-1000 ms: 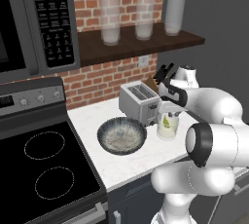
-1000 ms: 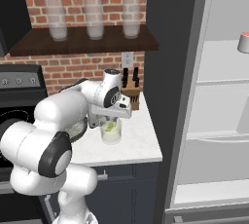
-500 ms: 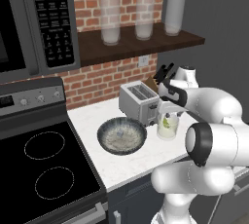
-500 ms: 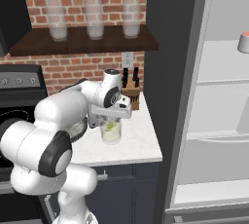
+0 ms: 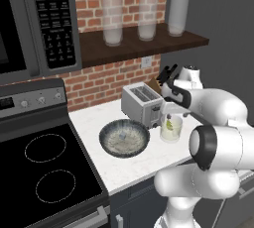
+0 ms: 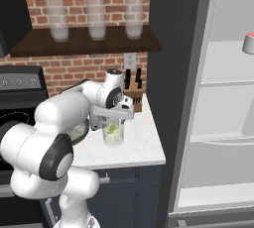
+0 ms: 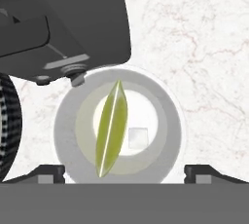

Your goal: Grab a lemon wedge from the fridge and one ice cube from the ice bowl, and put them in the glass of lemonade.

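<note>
White marbled countertop runs under a red brick wall, with a boxy steel toaster (image 5: 142,104) beside the glass of lemonade (image 5: 170,128); the gripper (image 7: 124,170) hangs straight above the glass with its jaws spread wide, holding nothing; the slim yellow-green lemon wedge (image 7: 111,129) stands on edge in the pale liquid, and a small clear ice cube (image 7: 138,137) lies just beside it; both additions look made, so the task seems essentially done; the round speckled ice bowl (image 5: 124,138) sits near the toaster; the fridge (image 6: 218,123) stands open.
</note>
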